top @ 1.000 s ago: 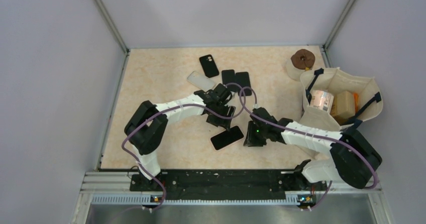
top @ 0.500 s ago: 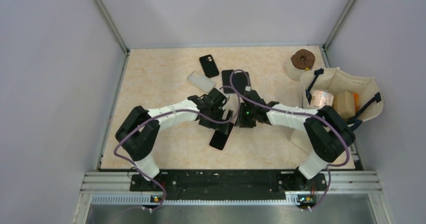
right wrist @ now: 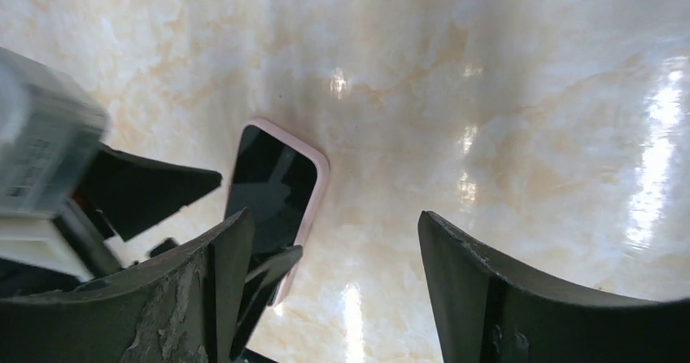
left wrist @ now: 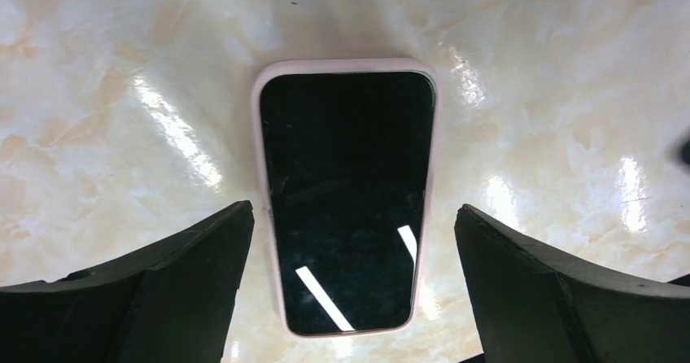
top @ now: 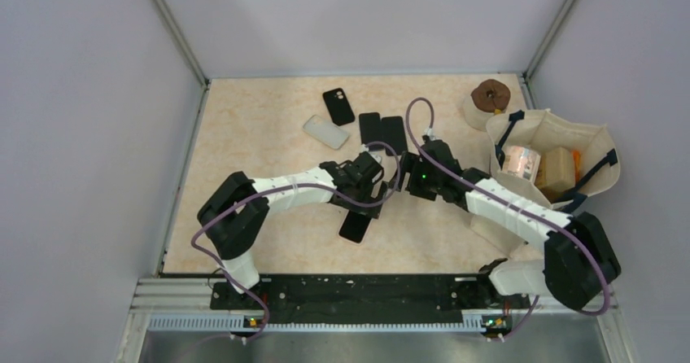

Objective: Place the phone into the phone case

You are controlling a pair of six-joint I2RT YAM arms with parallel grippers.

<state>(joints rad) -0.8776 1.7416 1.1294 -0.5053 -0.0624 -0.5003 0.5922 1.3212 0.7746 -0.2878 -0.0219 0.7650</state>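
Low over phone [left wrist: 346, 200], left arm [top: 285, 185] hangs, jaws spread.

Counted: pink-edged phone [left wrist: 346, 200] x1 | black phones/cases [top: 338, 107] [top: 370, 125] [top: 394, 130] x3 | pale case [top: 326, 132] x1 | brown roll [top: 491, 96] x1 | tote bag [top: 598, 147] x1

Bare phone [left wrist: 346, 200] between spread fingers [left wrist: 187, 273]

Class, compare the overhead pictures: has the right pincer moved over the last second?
Yes. The right pincer has moved away from the near edge, toward the two dark phones farther back.
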